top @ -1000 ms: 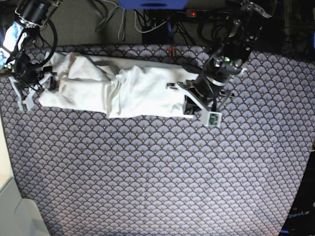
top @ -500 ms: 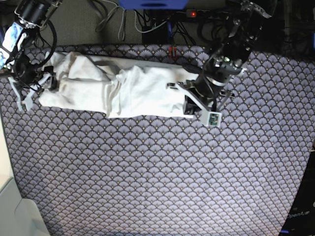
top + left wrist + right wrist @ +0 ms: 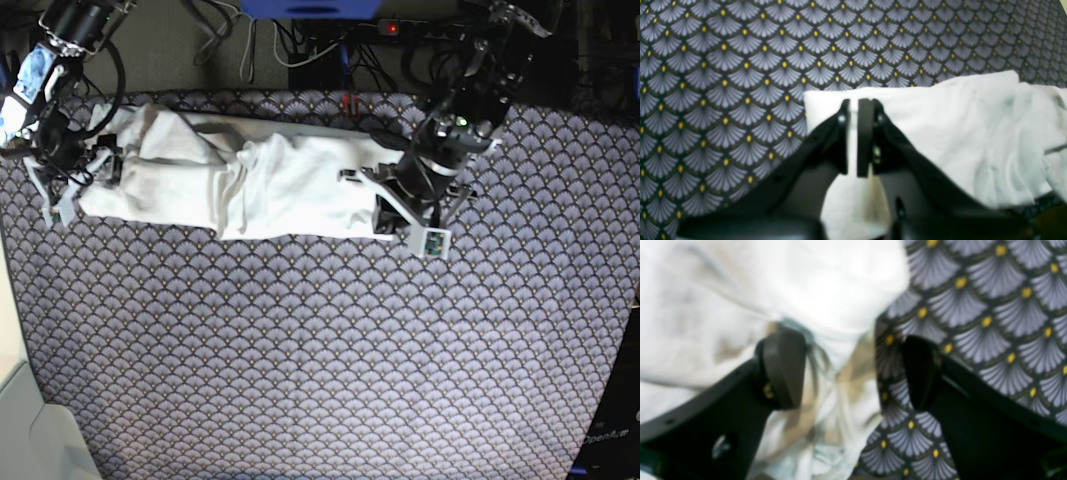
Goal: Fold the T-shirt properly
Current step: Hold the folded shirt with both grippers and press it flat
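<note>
nearest the base camera it's just tablecloth (image 3: 330,370), purple scallops filling the whole lower frame. further up, the t-shirt (image 3: 250,175) lies as a long wrinkly white band across the upper part, already narrowed lengthwise.

the left gripper (image 3: 852,136) sits at the band's right end in the base view, jaws nearly together with white cloth in the thin gap, so i'd say it's pinching that edge. the right gripper (image 3: 853,370) is at the upper left end, jaws spread wide with one finger over the shirt and one over the tablecloth, holding nothing.

my take: get the right one closed on a clean corner before lifting, then raise both ends level so the fold lands square and the bunched left half doesn't drag.

no readable brands or writing anywhere i can make out.
</note>
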You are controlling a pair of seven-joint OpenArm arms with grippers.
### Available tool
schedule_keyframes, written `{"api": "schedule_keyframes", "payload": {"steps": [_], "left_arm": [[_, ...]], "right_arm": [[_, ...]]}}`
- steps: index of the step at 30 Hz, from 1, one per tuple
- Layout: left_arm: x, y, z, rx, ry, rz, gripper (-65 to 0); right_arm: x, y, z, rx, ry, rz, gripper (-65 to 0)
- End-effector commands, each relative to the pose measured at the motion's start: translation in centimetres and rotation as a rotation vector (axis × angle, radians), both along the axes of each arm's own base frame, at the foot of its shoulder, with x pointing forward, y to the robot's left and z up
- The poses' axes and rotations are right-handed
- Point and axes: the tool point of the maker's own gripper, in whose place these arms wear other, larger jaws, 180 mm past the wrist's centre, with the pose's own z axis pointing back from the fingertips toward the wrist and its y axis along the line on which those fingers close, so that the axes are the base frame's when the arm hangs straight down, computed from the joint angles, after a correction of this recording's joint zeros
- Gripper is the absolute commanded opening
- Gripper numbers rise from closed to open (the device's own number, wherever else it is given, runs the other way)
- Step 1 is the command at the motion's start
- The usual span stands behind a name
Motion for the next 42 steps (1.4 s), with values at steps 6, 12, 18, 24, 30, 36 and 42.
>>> {"api": "schedule_keyframes", "payload": {"steps": [6, 12, 18, 24, 30, 36, 42], "left_arm": [[0.8, -0.1, 1.3, -0.009, -0.048, 0.002, -61.5], [0.8, -0.1, 1.4, -0.012, -0.05, 0.002, -61.5], [0.5, -0.1, 1.2, -0.011, -0.043, 0.001, -61.5], [0.5, 0.0, 1.2, -0.009, -0.043, 0.0, -61.5], [0.5, -0.1, 1.2, -0.011, -0.045, 0.0, -61.5], [0.5, -0.1, 1.2, -0.013, -0.044, 0.0, -61.5], [0.5, 0.0, 1.2, -0.01, -0.045, 0.0, -61.5]], "right_arm": [[1.7, -2.0, 4.0, -0.094, -0.107, 0.013, -17.3], [1.5, -2.3, 4.0, -0.101, -0.099, 0.012, -17.3], [0.7, -2.3, 1.8, -0.054, -0.042, -0.005, -17.3], [-0.3, -1.8, -0.2, -0.003, 0.009, -0.018, -17.3], [-0.4, -0.3, -0.9, 0.034, 0.011, -0.022, -17.3], [-0.7, 1.1, -1.6, 0.069, 0.019, -0.023, -17.2], [-1.1, 1.8, -1.9, 0.097, 0.02, -0.021, -17.2]]}}
